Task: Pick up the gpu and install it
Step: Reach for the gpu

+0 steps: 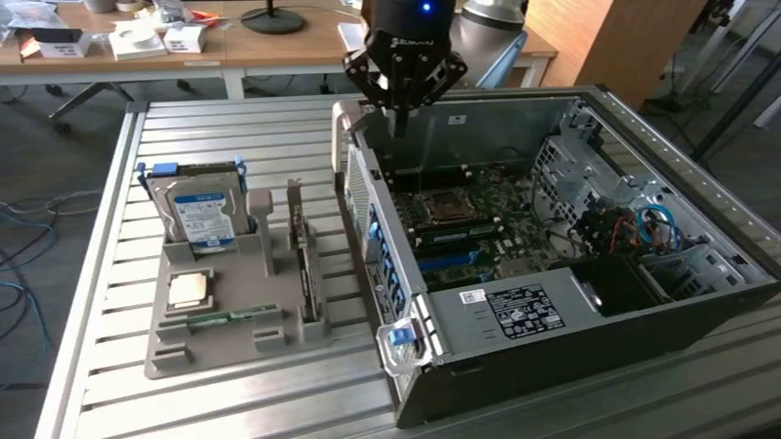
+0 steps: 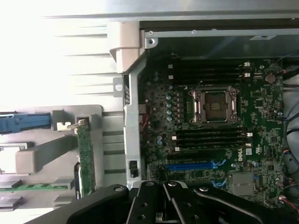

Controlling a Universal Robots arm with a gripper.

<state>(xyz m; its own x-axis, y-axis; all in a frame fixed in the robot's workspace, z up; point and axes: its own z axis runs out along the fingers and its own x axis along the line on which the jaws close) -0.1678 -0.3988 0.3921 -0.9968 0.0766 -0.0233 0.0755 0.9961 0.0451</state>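
The gpu (image 1: 306, 270) stands on edge in a slot of the grey holder (image 1: 219, 346), a green card with a silver bracket at its far end. In the wrist view the gpu (image 2: 86, 156) shows as a narrow green strip beside the case wall. My gripper (image 1: 398, 125) hangs over the far corner of the open computer case (image 1: 525, 315), on the exterior view's left side of it. Its fingers are shut with nothing between them. In the wrist view the gripper (image 2: 163, 203) sits above the motherboard (image 2: 210, 140), close to the blue card slot (image 2: 191, 165).
The holder also carries a hard drive (image 1: 203, 215), a processor chip (image 1: 192, 290) and a thin memory stick (image 1: 227, 316). The case stands on a slatted metal table (image 1: 232, 137). Cables (image 1: 635, 229) fill the case's right side. A wooden desk (image 1: 244, 46) lies behind.
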